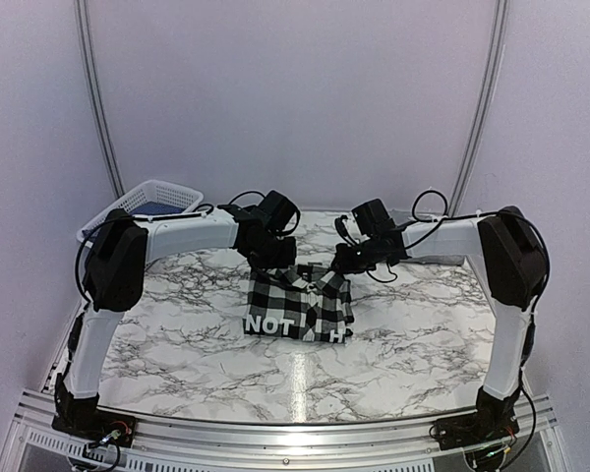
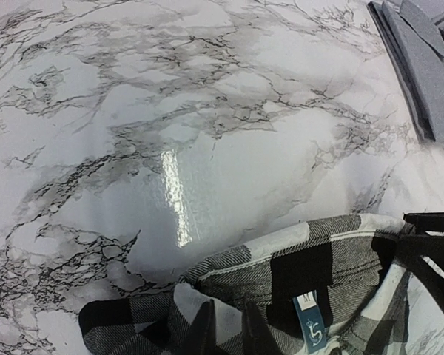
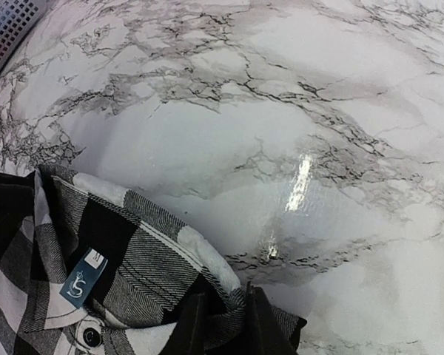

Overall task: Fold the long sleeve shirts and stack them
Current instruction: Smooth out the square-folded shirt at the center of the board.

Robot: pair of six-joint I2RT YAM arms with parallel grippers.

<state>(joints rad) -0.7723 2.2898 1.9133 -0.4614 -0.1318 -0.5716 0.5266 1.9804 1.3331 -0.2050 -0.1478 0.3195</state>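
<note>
Both left gripper (image 2: 227, 336) and right gripper (image 3: 223, 325) are at the collar (image 3: 159, 229) of the checked shirt (image 1: 297, 300), nearly closed. Paired holds would likely keep folds square.

Black-and-white checked shirt (image 1: 298, 302) lies folded mid-table, seemingly collar away, lettering near.

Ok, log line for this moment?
stage: mid-fold | shirt: partly folded | left fingers: part open at collar end | right fingers: closing on collar end

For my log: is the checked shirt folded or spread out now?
Folded. The checked shirt lies as a compact block on the marble table, no sleeves spread out, lettered band along its near edge.
</note>
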